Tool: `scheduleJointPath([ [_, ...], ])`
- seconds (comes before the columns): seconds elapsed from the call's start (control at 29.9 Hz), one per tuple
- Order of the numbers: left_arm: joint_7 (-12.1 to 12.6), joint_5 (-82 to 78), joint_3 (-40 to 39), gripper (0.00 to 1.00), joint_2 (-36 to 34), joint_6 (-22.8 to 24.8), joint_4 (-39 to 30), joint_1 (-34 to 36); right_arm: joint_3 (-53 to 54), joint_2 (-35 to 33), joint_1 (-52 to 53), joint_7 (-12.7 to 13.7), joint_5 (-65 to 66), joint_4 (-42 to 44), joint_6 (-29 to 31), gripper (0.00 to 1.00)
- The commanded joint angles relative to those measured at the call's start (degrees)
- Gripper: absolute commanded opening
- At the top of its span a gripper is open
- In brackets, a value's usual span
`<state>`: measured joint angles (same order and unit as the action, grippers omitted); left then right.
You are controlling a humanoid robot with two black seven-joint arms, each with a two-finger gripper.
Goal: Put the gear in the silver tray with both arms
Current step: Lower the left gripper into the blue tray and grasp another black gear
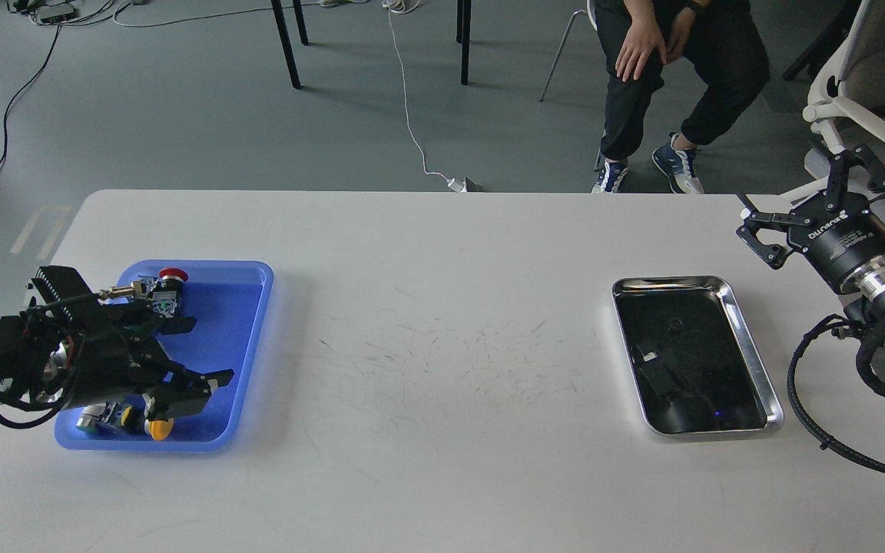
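Table: a white rectangular table top [442, 322] with faint dark scuff marks at its middle.
Silver tray: the shiny rectangular steel tray with rounded corners and dark mirror-like floor [750, 346] lies flat on the right side of the table, well apart from the blue tray.
Blue tray: a blue plastic rectangular tray with raised rim [246, 338] lies at the left side of the table.
Blue tray contents: a red-capped push-button part [173, 275] at the far end; a yellow-capped part [158, 428] at the near end.
Gear: cannot be told apart among the small parts under the left arm.
Left gripper: the black two-finger gripper [208, 353] hangs over the blue tray, fingers spread, released.
Right gripper: the black two-finger gripper [796, 196] is raised beyond the table's right edge, far of the silver tray, fingers spread wide, grasping nothing.
Background: a seated person [673, 69] in dark clothes beyond the table's far edge.
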<state>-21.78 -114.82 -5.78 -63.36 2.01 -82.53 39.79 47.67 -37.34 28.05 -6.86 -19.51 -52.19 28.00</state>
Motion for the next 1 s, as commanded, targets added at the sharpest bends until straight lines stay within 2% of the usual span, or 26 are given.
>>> scheduleJointPath([
  [0.0, -0.6, -0.1, 0.8, 0.94, 1.0, -0.1, 3.4, -0.8, 0.7, 0.0, -0.4, 0.0, 0.0, 0.1, 0.0, 0.98],
  [0.27, -1.6, 0.0, 1.0, 0.90, 4.3, -2.1, 11.9, -1.2, 0.6, 0.4, -0.6, 0.0, 0.0, -0.1, 0.0, 0.98],
  [0.37, -2.7, 0.0, 1.1, 0.88, 6.0, -3.1, 15.1, -1.5, 0.1, 0.4, -0.7, 0.0, 0.0, -0.1, 0.0, 0.98],
  [0.7, -3.0, 0.0, 1.2, 0.77, 7.9, -3.3, 17.3, -2.7, -0.1, 0.4, -0.7, 0.0, 0.1, -0.2, 0.0, 0.98],
  [0.84, -3.1, -0.1, 1.2, 0.69, 8.3, -3.9, 18.7, -3.1, -0.1, 0.5, -0.7, 0.0, 0.1, -0.2, 0.0, 0.98],
  [0.97, -3.3, -0.3, 1.6, 0.53, 8.4, -4.5, 19.5, -4.0, -0.1, 0.4, -0.7, 0.0, 0.1, -0.2, 0.0, 0.98],
])
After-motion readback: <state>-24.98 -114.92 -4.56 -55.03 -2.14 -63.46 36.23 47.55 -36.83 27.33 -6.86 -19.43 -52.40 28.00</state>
